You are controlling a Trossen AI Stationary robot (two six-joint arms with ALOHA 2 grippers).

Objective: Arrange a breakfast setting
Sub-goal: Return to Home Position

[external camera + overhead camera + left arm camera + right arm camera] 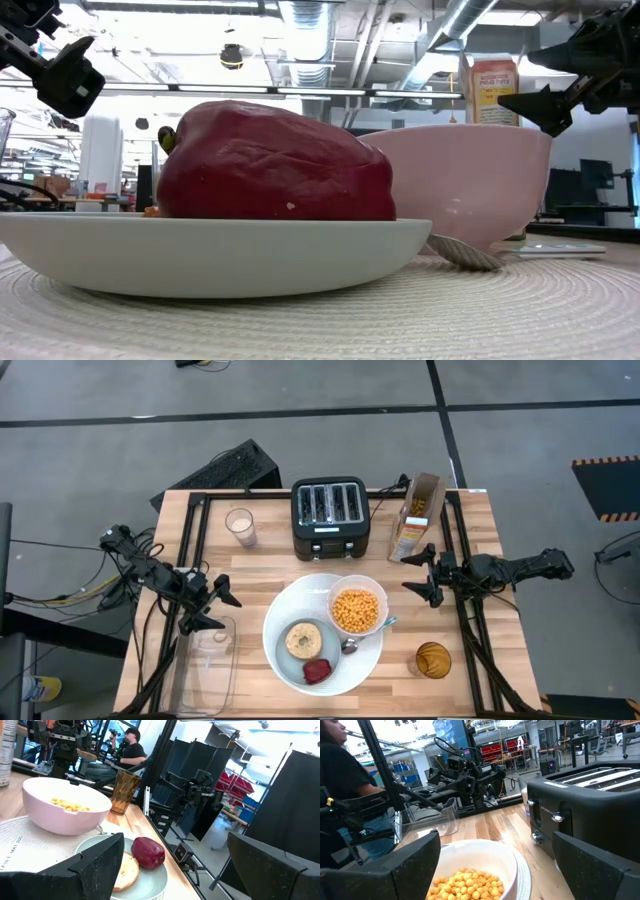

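Observation:
A large round white placemat (280, 622) lies mid-table. On it sit a light pink bowl (357, 592) of orange cereal (356, 610) and a small pale blue-grey plate (285, 666). That plate carries a round tan bagel (303, 639) and a small red food piece (317, 671). A blue-handled spoon (366, 635) lies between the bowl and the small plate. My left gripper (220, 610) is open and empty, above the table left of the placemat. My right gripper (417, 575) is open and empty, right of the bowl.
A black four-slot toaster (330, 515) stands behind the placemat, with a cereal box (415, 515) to its right and a glass of milk (240, 527) to its left. An amber cup (434, 659) stands near right, and a clear container (208, 665) near left. A person (131, 750) shows beyond the table.

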